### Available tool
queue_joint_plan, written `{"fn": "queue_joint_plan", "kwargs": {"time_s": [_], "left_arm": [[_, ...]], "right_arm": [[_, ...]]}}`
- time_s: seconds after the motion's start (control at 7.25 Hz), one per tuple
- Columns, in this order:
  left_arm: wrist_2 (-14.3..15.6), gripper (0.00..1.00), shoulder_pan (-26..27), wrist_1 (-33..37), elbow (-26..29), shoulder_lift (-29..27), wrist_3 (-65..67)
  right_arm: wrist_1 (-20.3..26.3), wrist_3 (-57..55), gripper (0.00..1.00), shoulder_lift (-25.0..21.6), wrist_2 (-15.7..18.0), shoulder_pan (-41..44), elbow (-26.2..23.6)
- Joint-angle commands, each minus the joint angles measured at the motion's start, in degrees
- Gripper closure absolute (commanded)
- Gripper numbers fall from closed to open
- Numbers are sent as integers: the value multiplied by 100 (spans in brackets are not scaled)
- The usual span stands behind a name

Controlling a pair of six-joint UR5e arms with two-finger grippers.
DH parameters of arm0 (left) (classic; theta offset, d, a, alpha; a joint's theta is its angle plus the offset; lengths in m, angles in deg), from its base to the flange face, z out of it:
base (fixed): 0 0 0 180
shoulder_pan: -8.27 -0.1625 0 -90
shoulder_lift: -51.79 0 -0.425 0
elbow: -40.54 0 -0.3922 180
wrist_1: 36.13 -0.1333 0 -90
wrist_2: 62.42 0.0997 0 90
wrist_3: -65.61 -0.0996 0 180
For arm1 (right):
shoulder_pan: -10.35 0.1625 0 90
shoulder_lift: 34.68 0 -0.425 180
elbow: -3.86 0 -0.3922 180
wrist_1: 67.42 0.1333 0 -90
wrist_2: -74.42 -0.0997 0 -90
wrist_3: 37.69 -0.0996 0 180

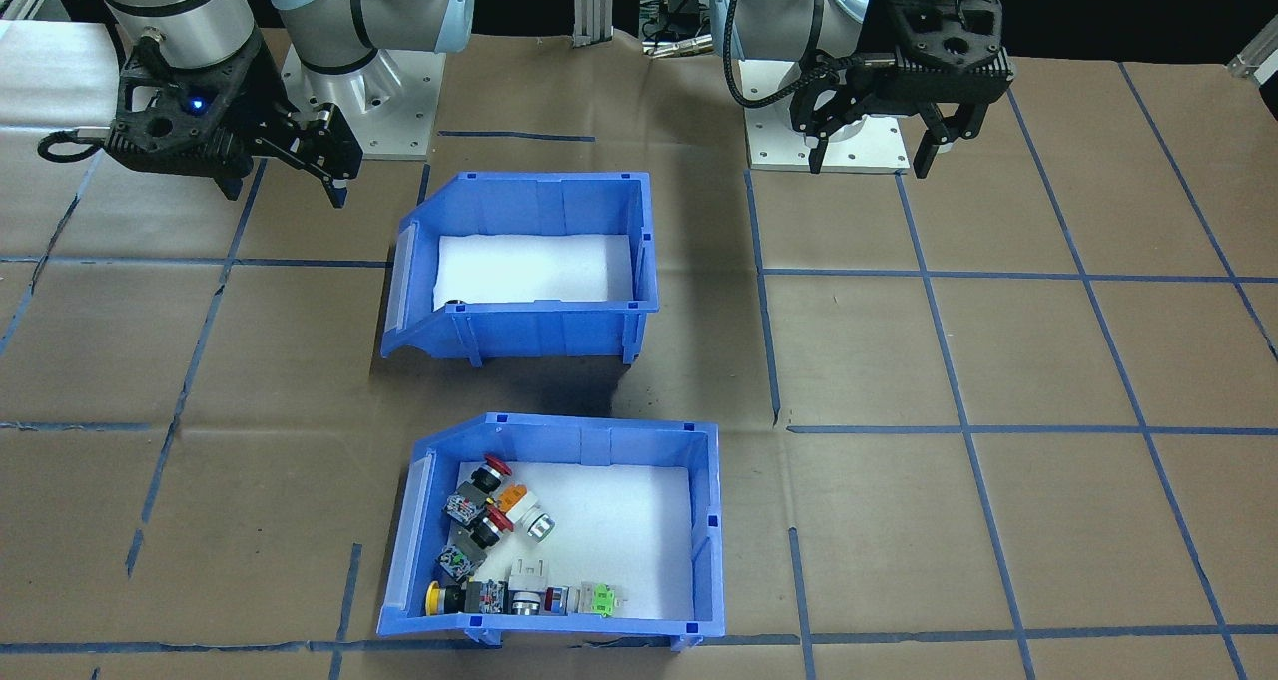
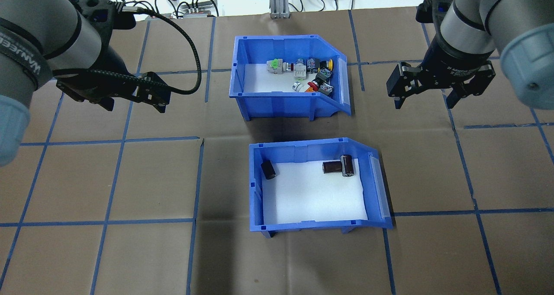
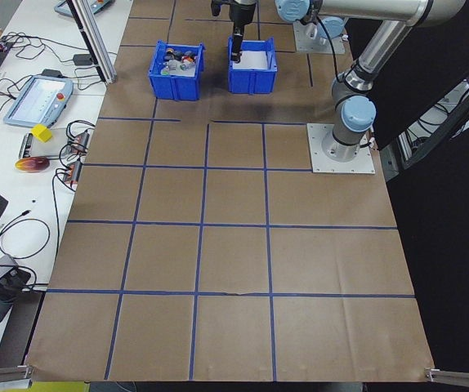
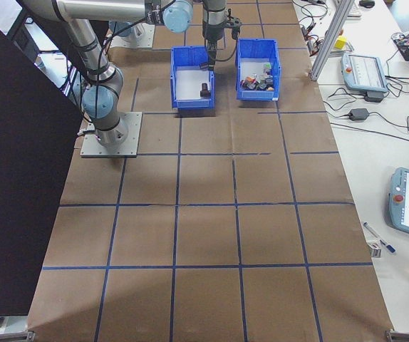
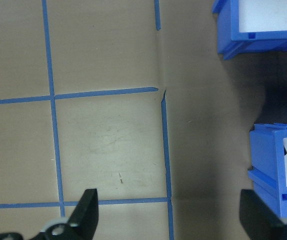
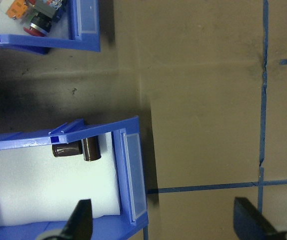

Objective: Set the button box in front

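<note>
The button box (image 2: 277,102) is a blue bin with a white liner, and colourful push-buttons (image 2: 311,72) lie along one side of it. It stands on the far side of the table from the robot, at the bottom of the front-facing view (image 1: 599,428). My left gripper (image 2: 134,98) hovers open to its left, with only paper under it in the left wrist view (image 5: 171,215). My right gripper (image 2: 422,98) hangs open to its right, holding nothing. A corner of the button box (image 6: 83,30) shows in the right wrist view.
A second blue bin (image 2: 303,223) holding black cylinders (image 2: 337,167) stands nearer the robot, directly behind the button box with a narrow gap between them. Brown paper with blue tape lines (image 2: 117,141) covers the table. Cables and a pendant (image 3: 38,98) lie beyond the far edge.
</note>
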Motion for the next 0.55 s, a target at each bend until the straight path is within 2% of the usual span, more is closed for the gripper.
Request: {"fn": "queue_joint_plan", "kwargs": {"time_s": [0.0, 0.41], "left_arm": [[-7, 1, 0, 8, -4, -2, 7], [11, 1, -9, 8, 5, -11, -20]], "right_arm": [[3, 0, 0, 2, 0, 0, 7], [3, 0, 0, -7, 9, 0, 7]]}}
